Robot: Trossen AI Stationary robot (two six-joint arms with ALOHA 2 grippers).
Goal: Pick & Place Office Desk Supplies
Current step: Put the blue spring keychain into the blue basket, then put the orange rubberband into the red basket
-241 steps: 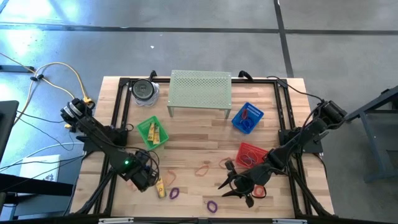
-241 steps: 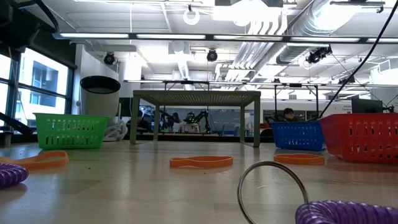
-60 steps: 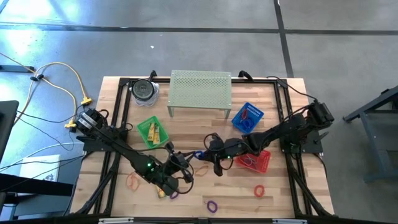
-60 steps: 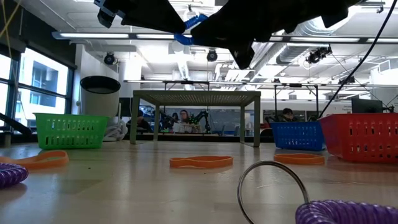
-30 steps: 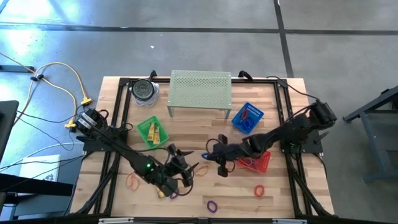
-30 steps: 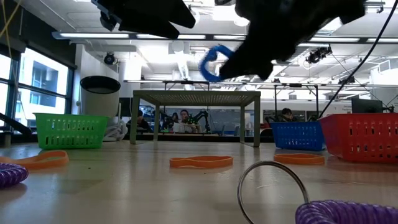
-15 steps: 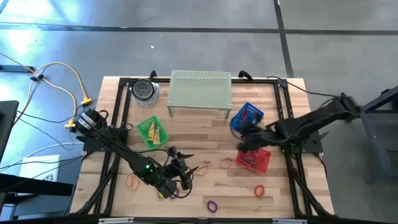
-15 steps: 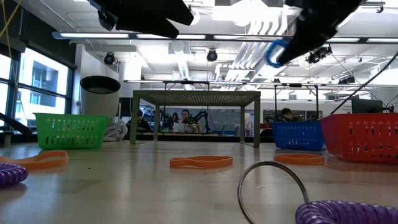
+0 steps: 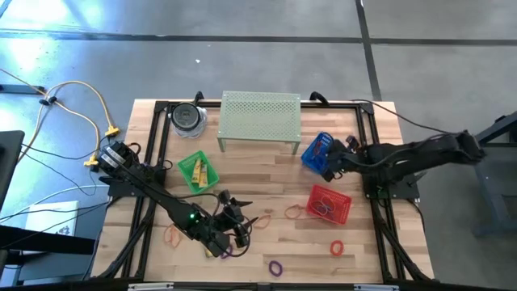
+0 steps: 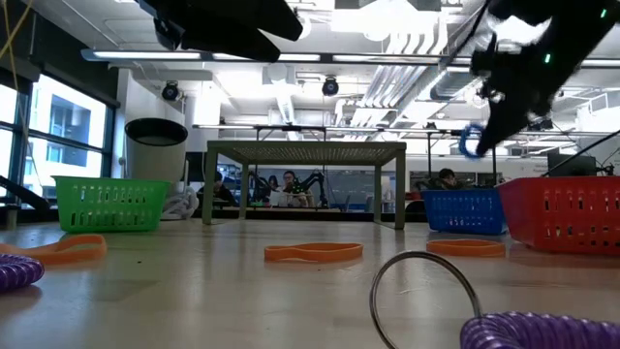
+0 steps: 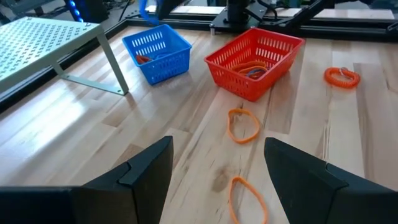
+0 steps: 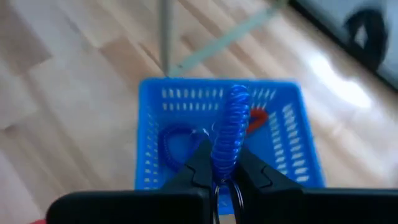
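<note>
Transport is nearly finishing: the right gripper (image 12: 216, 163), which was over the table's middle a second ago, is now hanging directly above the blue basket (image 12: 295, 143), pinching a blue coil band (image 12: 229, 134) between closed fingers. That puts release next, I judge. Basket walls are ringing the space below it, with blue and red loops already inside. The left gripper (image 11: 214, 167) is hovering with fingers spread wide, two orange bands (image 11: 243, 124) lying ahead of it on open wood.
</note>
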